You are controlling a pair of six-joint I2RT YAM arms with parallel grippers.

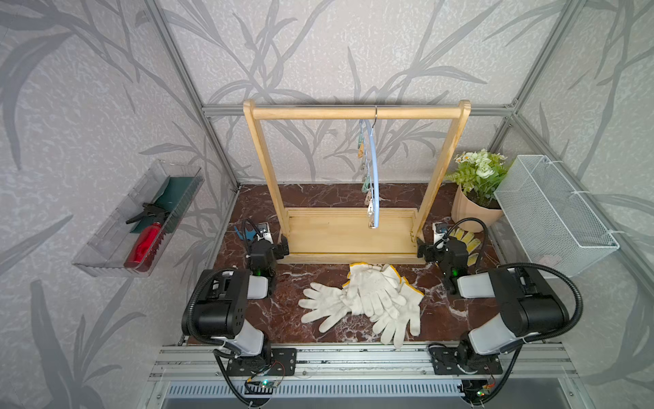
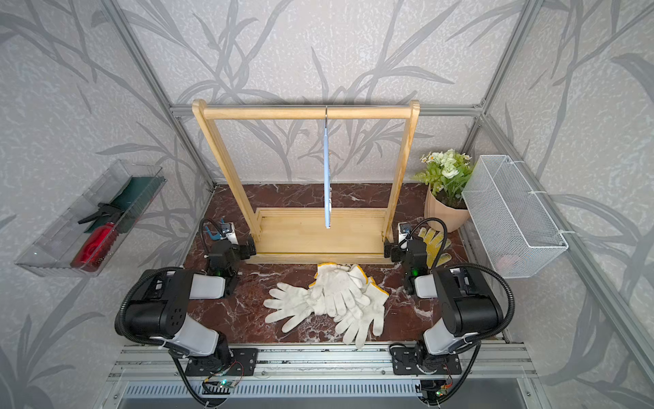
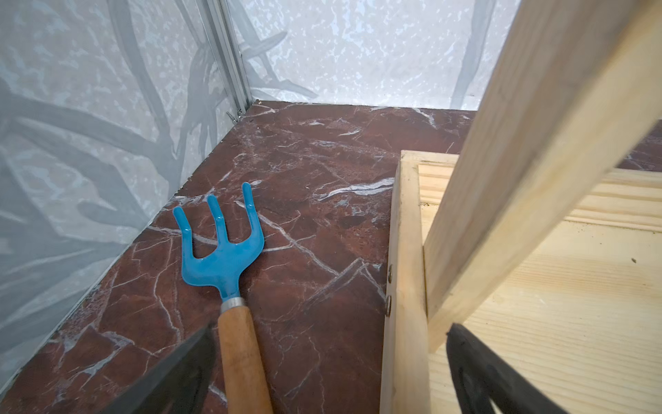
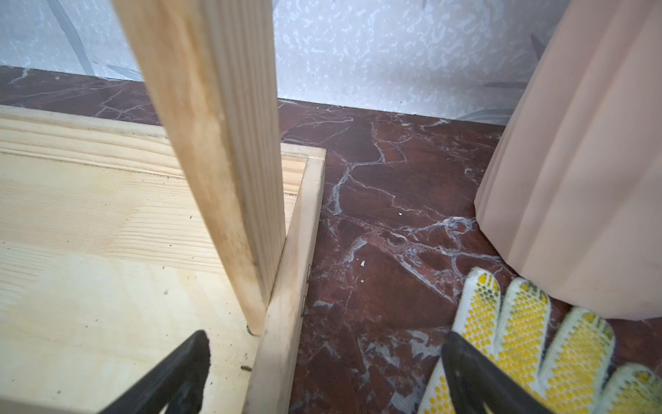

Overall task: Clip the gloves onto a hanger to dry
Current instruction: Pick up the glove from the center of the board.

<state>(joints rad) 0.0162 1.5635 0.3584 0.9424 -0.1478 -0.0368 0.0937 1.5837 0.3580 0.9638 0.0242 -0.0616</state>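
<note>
Nothing is clipped yet, so I take this as the opening step. The left gripper (image 3: 329,329) and the right gripper (image 4: 326,337) each sit low at a front corner of the wooden rack (image 1: 354,113). Both have their fingers spread wide apart and hold nothing.

A blue garden fork (image 3: 222,251) lies between the left fingers (image 3: 172,376). A yellow-dotted glove (image 4: 519,340) lies by the outer right finger (image 4: 483,376), just short of a flowerpot (image 4: 573,179). Neither belongs to the job.

The gloves (image 1: 368,301) lie in an overlapping pile on the table (image 1: 283,198), behind both sets of fingertips and between the two arms. Most have their yellow-trimmed cuffs toward the rack and their fingers toward the arm bases, so their length runs front to back. One on the left gripper's side lies crosswise, fingers pointing that way.

The hanger (image 1: 375,177) hangs by its hook from the rack's top bar, ahead of and well above both grippers, about midway between them. It is nearly edge-on in both top views (image 2: 326,177), so its length seems to run across the bar, toward the arms, with clips strung along it.

The next move probably calls for one gripper to draw back to the pile and pinch a single cuff free of its neighbours. The other would rise to squeeze a clip open. The thin, free-swinging hanger may turn when touched.
</note>
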